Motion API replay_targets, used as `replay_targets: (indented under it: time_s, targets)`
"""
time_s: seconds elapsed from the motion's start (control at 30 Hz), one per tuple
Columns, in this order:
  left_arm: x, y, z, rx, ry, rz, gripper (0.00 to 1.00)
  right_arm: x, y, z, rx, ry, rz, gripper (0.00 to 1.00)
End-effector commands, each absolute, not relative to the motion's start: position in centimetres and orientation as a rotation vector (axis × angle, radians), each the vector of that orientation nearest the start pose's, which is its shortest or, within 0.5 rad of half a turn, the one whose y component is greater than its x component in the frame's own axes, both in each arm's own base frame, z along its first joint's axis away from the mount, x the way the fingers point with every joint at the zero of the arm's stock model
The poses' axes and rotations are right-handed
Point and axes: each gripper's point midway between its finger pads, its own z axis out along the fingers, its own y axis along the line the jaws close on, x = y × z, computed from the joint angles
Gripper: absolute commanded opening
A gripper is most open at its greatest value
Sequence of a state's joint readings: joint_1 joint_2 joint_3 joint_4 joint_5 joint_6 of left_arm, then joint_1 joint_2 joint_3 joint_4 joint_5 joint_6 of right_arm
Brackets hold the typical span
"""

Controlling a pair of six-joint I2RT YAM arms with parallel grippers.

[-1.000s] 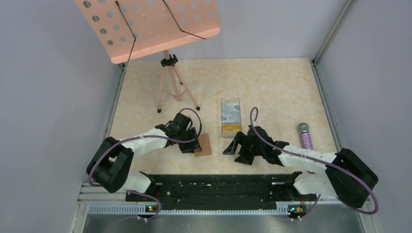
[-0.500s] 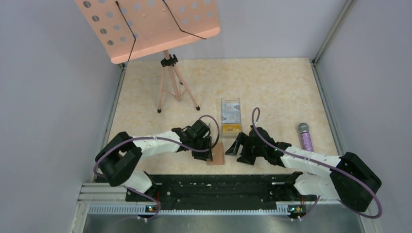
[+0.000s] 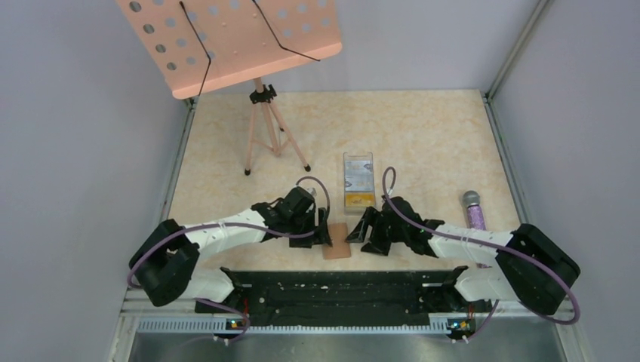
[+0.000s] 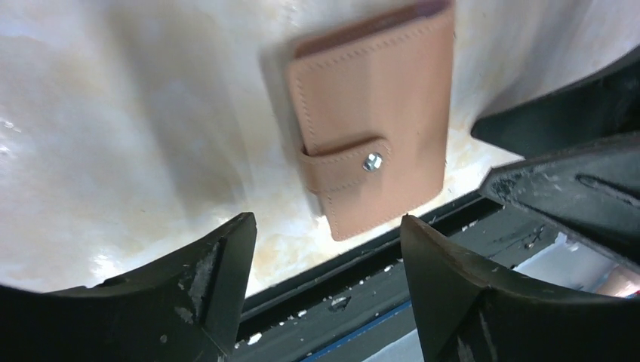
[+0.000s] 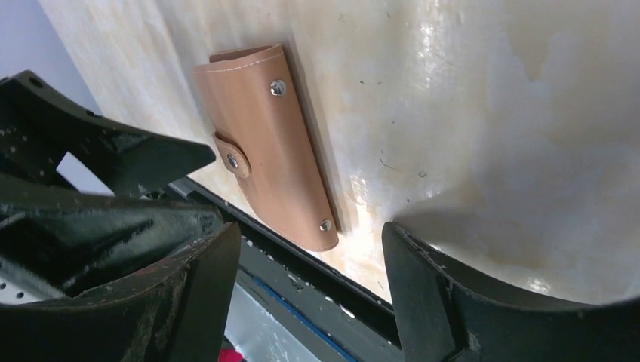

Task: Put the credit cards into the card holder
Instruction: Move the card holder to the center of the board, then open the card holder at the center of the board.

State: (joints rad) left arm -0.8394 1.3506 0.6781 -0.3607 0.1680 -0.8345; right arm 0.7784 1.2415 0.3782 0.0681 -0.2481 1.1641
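The brown card holder (image 3: 337,242) lies flat and snapped shut by the table's front edge, between my two grippers. My left gripper (image 3: 322,234) is open and empty just left of it. My right gripper (image 3: 360,231) is open and empty just right of it. In the left wrist view the holder (image 4: 370,121) lies beyond the open left gripper (image 4: 324,234). In the right wrist view the holder (image 5: 264,143) lies beyond the open right gripper (image 5: 309,241). The credit cards (image 3: 358,197), orange and pale faces, sit inside a clear plastic box (image 3: 358,160) behind the grippers.
A purple microphone (image 3: 475,216) lies at the right. A pink music stand (image 3: 260,121) on a tripod stands at the back left. The black base rail (image 3: 332,290) runs just in front of the card holder.
My left gripper brought the card holder right toward the front centre, then let it go; it now lies flat. My right gripper stayed about where it was.
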Motion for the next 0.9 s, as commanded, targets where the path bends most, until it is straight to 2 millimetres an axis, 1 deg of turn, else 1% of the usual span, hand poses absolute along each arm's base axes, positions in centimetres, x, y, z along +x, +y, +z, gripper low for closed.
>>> replay_targets:
  time_s: [0.0,0.13,0.23,0.33,0.43,0.47,0.6,0.63,0.67,0.7,0.77,0.83,0.87]
  targets:
    - [16.2,-25.0,3.7,-0.023,2.783,-0.832,0.73,15.7,27.3,4.0,0.339,2.638,1.126,0.69]
    - [17.3,-25.2,3.1,-0.081,2.755,-0.978,0.69,15.8,27.6,3.4,0.320,2.655,1.123,0.69]
    - [17.9,-25.7,2.8,-0.066,2.764,-1.000,0.67,15.8,28.2,3.1,0.312,2.657,1.156,0.69]
    - [18.0,-26.7,2.7,-0.048,2.783,-1.052,0.61,15.7,28.9,3.2,0.299,2.639,1.221,0.69]
    - [17.8,-27.4,2.8,-0.045,2.785,-1.112,0.52,15.8,29.6,3.7,0.283,2.597,1.306,0.67]
    - [17.9,-27.7,3.1,-0.038,2.770,-1.133,0.50,15.8,29.8,4.1,0.279,2.579,1.332,0.66]
    - [17.9,-27.9,4.2,-0.028,2.719,-1.176,0.43,16.2,30.0,5.5,0.269,2.509,1.382,0.59]
    - [17.9,-28.0,4.6,-0.022,2.703,-1.192,0.42,16.3,30.0,5.9,0.265,2.489,1.388,0.55]
    - [17.9,-28.0,5.0,-0.016,2.688,-1.211,0.41,16.5,30.0,6.4,0.267,2.470,1.395,0.48]
    - [17.9,-28.1,5.4,-0.010,2.674,-1.225,0.40,16.6,30.0,7.0,0.260,2.445,1.408,0.37]
    - [17.7,-28.4,6.3,0.011,2.646,-1.260,0.39,16.7,29.9,7.8,0.258,2.412,1.422,0.24]
    - [17.6,-28.6,7.2,0.036,2.617,-1.292,0.39,16.7,29.9,8.6,0.252,2.380,1.442,0.20]
    - [17.5,-28.7,7.6,0.048,2.603,-1.309,0.39,16.7,29.9,8.9,0.250,2.369,1.450,0.16]
